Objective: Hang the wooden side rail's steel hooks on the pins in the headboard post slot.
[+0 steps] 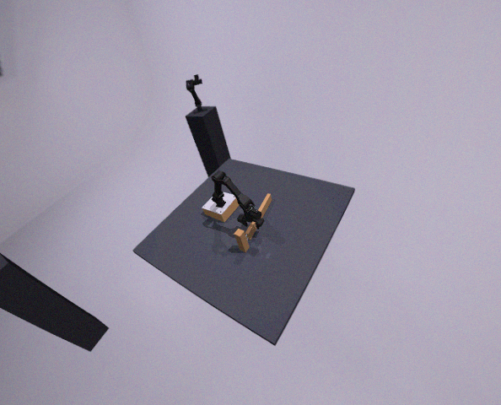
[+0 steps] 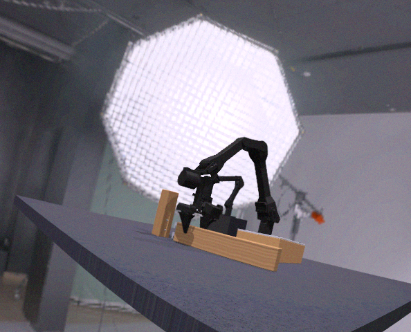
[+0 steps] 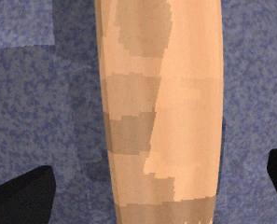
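The wooden side rail (image 1: 266, 203) (image 2: 234, 246) (image 3: 189, 117) stands on its long edge on the dark table, with its hook end close to the headboard post (image 1: 241, 240) (image 2: 161, 214). The post is upright, and its slot faces the rail. Small pale hooks (image 2: 172, 234) show at the rail's end, low beside the post; whether they touch the pins is too small to tell. My gripper (image 1: 251, 225) (image 2: 195, 229) (image 3: 166, 171) is open and points down over the rail near the hook end. One finger is on each side of the rail, with gaps showing on both sides in the wrist view.
My arm's base stands on a white-topped wooden box (image 1: 216, 213) (image 2: 291, 250) beside the rail. A tall dark pedestal (image 1: 209, 139) with another arm stands at the table's back corner. Another dark pedestal (image 1: 41, 300) is at the lower left, off the table (image 1: 285, 278) (image 2: 126, 257).
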